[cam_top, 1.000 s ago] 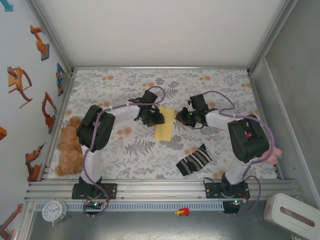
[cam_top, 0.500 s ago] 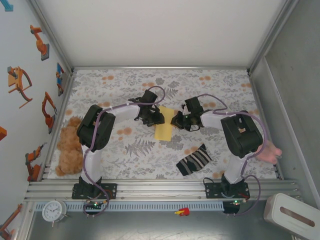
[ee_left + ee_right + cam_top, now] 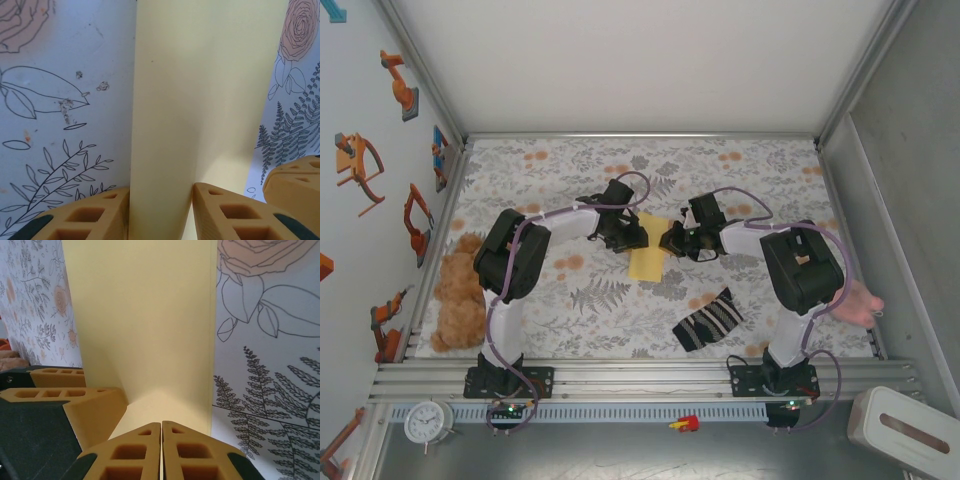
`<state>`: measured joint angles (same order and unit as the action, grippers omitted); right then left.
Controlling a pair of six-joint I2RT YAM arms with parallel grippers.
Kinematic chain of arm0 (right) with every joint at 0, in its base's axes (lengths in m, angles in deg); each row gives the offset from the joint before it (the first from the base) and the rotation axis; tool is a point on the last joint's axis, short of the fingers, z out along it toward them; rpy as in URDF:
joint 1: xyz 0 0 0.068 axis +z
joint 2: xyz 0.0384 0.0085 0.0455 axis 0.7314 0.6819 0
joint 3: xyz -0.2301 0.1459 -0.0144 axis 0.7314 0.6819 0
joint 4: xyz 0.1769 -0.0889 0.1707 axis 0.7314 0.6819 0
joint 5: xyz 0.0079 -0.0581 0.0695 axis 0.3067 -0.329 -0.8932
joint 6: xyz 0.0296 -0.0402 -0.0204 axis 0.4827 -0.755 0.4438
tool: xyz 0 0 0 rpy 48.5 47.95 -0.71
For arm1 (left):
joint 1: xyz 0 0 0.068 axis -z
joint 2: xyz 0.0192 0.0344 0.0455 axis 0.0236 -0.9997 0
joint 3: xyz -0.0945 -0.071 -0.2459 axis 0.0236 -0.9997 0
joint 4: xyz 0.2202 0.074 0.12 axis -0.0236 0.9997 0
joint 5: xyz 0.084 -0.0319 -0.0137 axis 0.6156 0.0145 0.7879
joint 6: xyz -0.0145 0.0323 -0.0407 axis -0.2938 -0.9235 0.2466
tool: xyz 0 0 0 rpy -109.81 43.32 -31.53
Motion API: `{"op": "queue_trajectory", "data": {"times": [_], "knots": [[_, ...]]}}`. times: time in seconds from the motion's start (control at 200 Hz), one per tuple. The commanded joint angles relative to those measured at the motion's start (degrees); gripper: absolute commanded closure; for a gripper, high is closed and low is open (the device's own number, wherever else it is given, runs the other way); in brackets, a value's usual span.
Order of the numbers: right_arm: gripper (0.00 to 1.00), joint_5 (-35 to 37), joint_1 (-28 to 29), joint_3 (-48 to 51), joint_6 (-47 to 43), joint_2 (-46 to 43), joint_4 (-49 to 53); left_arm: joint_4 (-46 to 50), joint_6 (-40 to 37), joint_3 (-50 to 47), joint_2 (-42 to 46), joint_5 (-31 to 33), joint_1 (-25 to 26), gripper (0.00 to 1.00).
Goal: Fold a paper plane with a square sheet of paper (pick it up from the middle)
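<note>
The square sheet of paper (image 3: 648,256) lies mid-table as a narrow pale-yellow folded strip between my two grippers. My left gripper (image 3: 632,239) is at its left edge. In the left wrist view a raised fold of the paper (image 3: 165,100) fills the gap between the partly closed fingers (image 3: 100,215) and touches both. My right gripper (image 3: 669,243) is at the paper's right edge. In the right wrist view its fingertips (image 3: 161,424) are pressed together, with the paper (image 3: 150,315) running up to and between them. The left gripper's fingers (image 3: 85,402) show there on the left.
A black-and-white striped sock (image 3: 708,320) lies in front of the paper, towards the right. A brown teddy bear (image 3: 458,295) lies by the left wall. A pink object (image 3: 861,301) sits at the right edge. A clock (image 3: 427,421) and a white box (image 3: 905,430) are off the mat, in front.
My right gripper has moved left onto the paper's right edge and closed. The left arm and the paper have stayed where they were.
</note>
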<state>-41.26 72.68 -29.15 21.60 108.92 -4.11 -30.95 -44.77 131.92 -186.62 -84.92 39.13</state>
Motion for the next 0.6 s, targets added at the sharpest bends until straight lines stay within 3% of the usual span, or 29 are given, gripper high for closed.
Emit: {"op": "queue_trajectory", "data": {"times": [0.0,0.356,0.596], "knots": [[0.91,-0.4,0.3,-1.4,-0.2,-0.2,-0.8,3.3,-1.1,-3.3,-7.8,-1.4,1.8,0.62],[0.91,-0.9,0.4,-2.3,-0.4,1.8,-0.2,3.1,-1.5,-3.2,-8.4,-1.6,1.9,0.62],[0.91,5.2,-0.1,-1.0,-1.1,-4.0,0.7,3.1,-2.8,-3.6,-8.3,-1.4,1.9,0.61]]}}
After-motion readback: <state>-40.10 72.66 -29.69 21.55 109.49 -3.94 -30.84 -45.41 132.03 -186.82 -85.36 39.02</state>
